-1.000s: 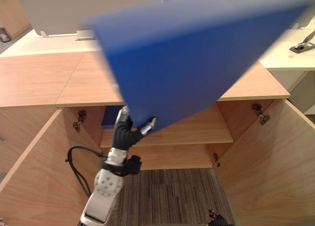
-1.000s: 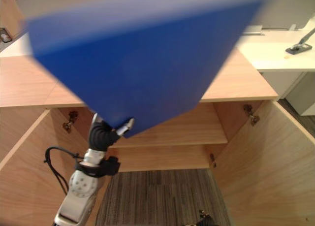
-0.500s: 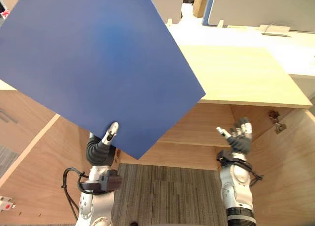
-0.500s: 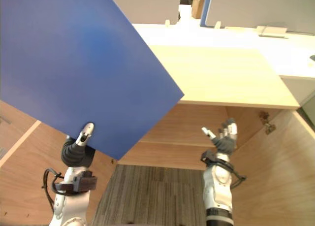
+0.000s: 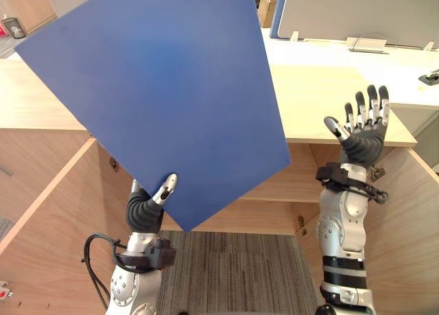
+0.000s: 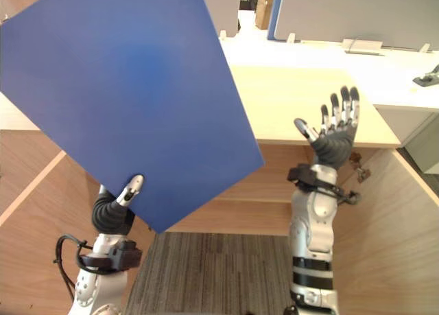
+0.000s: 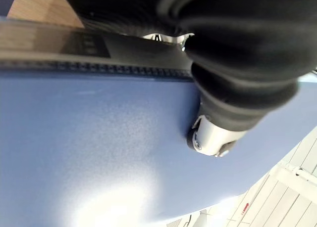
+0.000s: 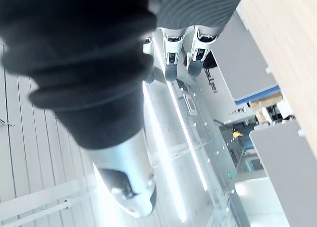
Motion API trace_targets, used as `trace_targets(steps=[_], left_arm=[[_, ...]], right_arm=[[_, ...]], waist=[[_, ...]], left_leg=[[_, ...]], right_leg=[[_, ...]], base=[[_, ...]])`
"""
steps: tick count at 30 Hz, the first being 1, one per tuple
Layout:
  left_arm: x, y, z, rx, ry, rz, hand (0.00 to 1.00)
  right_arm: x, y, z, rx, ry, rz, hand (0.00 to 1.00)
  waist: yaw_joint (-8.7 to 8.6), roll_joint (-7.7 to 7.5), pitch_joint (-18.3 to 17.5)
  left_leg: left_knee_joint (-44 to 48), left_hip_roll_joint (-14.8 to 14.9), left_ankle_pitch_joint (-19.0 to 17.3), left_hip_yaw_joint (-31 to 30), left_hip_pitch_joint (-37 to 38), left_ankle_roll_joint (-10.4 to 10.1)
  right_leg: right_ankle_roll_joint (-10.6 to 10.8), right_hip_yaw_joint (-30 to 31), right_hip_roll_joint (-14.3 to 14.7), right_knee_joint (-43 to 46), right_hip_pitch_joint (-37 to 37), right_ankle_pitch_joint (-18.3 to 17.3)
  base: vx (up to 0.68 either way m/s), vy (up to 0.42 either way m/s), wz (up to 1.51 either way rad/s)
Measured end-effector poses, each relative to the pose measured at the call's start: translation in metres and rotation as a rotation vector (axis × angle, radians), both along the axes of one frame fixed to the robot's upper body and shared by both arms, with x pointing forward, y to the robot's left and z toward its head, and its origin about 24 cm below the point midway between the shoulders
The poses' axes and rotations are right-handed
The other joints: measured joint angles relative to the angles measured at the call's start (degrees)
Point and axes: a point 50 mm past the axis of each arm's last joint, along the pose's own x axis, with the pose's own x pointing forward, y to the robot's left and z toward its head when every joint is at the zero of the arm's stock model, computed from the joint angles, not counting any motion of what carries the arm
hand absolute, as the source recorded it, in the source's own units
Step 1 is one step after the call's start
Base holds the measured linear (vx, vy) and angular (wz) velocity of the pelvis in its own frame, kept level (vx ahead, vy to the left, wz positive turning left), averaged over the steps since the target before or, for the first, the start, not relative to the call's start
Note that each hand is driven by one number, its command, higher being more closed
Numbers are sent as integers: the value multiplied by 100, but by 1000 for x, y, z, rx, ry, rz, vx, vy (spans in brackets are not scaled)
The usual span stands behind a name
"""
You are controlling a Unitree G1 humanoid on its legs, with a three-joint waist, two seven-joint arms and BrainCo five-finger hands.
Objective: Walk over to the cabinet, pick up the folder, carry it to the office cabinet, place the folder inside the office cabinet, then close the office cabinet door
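The left robot hand (image 5: 146, 208) pinches the blue folder (image 5: 161, 95) at its lowest corner, thumb pressed on the near face. It holds the folder up on the left, tilted and high above the counter (image 5: 322, 102), well clear of the opening below. The right robot hand (image 5: 362, 131) is raised on the right with fingers spread, empty and apart from the folder. Under the counter the office cabinet (image 5: 274, 217) stands with its left door (image 5: 48, 246) and right door (image 5: 405, 239) swung wide, a wooden shelf (image 5: 288, 186) across it. The placing step has not begun; the right robot hand is coming up to grip the folder's other edge. After that comes lowering and flattening the folder so it passes under the counter's edge onto the shelf — the right robot hand might steady the free edge, since a one-corner pinch lets so broad a sheet swing — and the doors come after.
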Motion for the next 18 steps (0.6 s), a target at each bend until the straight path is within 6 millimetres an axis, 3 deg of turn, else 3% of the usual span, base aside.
trace_targets(steps=[4,6,11,15,18], left_arm=[[-1,-4,0,74,-12,5,100],[-1,-8,0,105,-17,-5,100],[-2,-10,0,123,-13,-2,100],[-5,-5,-5,128,17,19,100],[-8,-3,-7,116,31,29,100]], right_arm=[[9,23,17,28,-83,225,0],[16,44,26,7,-115,373,0],[22,76,30,-34,-110,632,0],[28,86,30,-111,-49,751,0],[30,92,37,-286,-8,830,0]], waist=[[12,-35,22],[18,-50,30],[58,-55,34],[82,-62,38],[92,-63,38]], left_leg=[[-11,-3,-1,17,26,2],[-15,-4,-3,32,49,4],[-14,-9,-4,45,53,6],[-15,-9,-3,54,51,6],[-23,-8,-3,59,46,6]], right_leg=[[0,9,-6,5,8,1],[0,22,-12,24,13,2],[1,34,-19,31,8,12],[1,40,-17,24,4,21],[-6,41,-11,-4,4,40]], base=[[-3,6,-1],[-23,29,-3],[-6,6,0],[0,0,0],[0,0,0]])
